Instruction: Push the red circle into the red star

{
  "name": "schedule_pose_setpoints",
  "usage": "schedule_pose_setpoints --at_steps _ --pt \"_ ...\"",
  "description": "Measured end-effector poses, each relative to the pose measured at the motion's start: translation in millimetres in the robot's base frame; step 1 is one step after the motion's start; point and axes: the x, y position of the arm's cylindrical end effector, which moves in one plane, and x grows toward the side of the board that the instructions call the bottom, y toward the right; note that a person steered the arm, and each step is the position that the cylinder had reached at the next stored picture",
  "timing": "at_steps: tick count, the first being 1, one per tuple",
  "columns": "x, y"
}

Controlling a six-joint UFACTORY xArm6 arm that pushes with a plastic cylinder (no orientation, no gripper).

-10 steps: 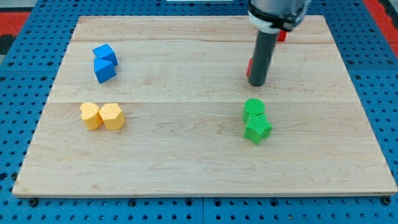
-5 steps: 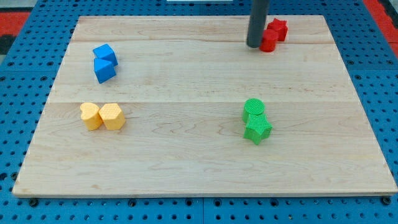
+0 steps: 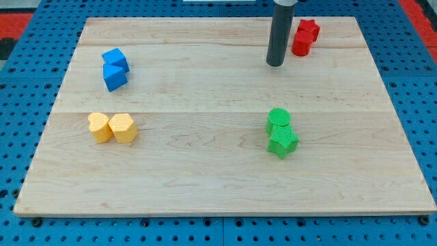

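The red circle point(image 3: 300, 45) sits near the board's top right and touches the red star point(image 3: 308, 29) just above and to its right. My tip point(image 3: 274, 64) rests on the board to the left of and a little below the red circle, with a small gap between them. The rod rises straight up out of the view's top.
Two blue blocks point(image 3: 114, 68) touch at the upper left. A yellow heart point(image 3: 100, 126) and a yellow hexagon point(image 3: 123, 127) touch at the left. A green circle point(image 3: 278, 117) sits against a green star point(image 3: 283, 141) at the lower right. The wooden board point(image 3: 205, 171) lies on a blue pegboard.
My tip pushed the red circle up and to the right against the red star, then drew back down and left, away from it.
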Motion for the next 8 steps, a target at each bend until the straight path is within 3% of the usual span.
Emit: schedule_pose_setpoints --at_steps 8 --pt "-0.5 -14.2"
